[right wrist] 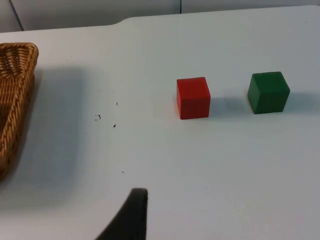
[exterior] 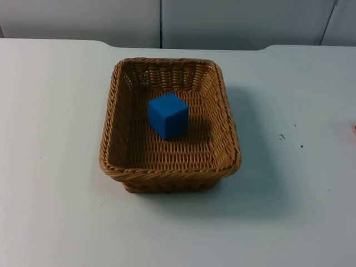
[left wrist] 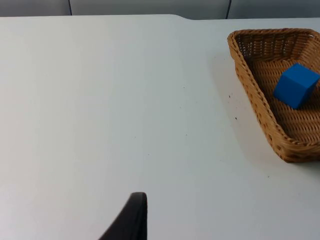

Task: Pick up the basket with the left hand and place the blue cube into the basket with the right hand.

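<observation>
1. So the wicker basket (exterior: 169, 127) is sitting flat on the white table (exterior: 55, 211), pretty much dead center in the top view, long side running from 12 to 6 o'clock.
2. The blue cube (exterior: 168, 115) is inside the basket, resting on the woven floor, a bit toward the 12 o'clock end and turned so one corner edge faces the camera. It isn't touching any of the walls as far as I can see.
3. My left gripper (left wrist: 131, 220): I only get one black fingertip poking in over bare table in the left wrist view, well apart from the basket. It's got nothing in it, but how wide my fingers are I honestly can't tell from this.
4. From that same wrist cam I can see the basket's near wall and the blue cube (left wrist: 296, 85) in it, off at about 2 o'clock from the fingertip.
5. My right gripper (right wrist: 131, 217): same deal, one fingertip over plain table, holding nothing, and the opening I can't tell.
6. Right wrist cam also catches a red cube (right wrist: 193, 97) and a green cube (right wrist: 268, 92) side by side on the table, near each other but not touching, roughly 1 o'clock from my fingertip. The basket's corner (right wrist: 15, 100) is off at 10 o'clock.
7. A few little dark specks (exterior: 281, 136) on the table at the basket's 3 o'clock side.
8. Grey partition wall (exterior: 222, 22) runs along the far edge at 12 o'clock.
</observation>
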You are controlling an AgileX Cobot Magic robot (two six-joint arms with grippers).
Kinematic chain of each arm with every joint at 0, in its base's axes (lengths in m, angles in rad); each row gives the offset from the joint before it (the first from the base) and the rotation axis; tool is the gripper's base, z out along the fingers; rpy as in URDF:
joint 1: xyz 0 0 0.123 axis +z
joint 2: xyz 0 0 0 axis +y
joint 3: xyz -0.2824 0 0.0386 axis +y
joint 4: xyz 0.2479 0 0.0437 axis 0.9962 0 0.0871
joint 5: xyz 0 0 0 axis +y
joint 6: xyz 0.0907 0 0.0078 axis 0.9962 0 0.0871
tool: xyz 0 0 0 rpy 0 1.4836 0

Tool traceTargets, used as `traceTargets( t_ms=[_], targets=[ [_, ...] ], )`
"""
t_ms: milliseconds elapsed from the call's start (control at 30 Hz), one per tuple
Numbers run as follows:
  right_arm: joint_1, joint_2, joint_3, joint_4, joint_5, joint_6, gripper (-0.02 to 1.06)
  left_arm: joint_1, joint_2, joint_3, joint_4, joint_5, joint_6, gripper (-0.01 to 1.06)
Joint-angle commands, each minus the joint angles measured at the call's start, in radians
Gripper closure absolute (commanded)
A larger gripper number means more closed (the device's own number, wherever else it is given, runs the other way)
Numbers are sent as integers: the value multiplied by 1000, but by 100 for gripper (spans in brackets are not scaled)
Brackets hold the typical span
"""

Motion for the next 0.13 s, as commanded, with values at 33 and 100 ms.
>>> traceTargets(
  t_ms=[33, 100],
  targets=[
    [-9, -4, 9, -6, -5, -5, 0, -5, -4, 5, 7, -12, 5, 0],
    [-9, -4, 9, -6, -5, -5, 0, -5, -4, 5, 12, -11, 27, 0]
  ],
)
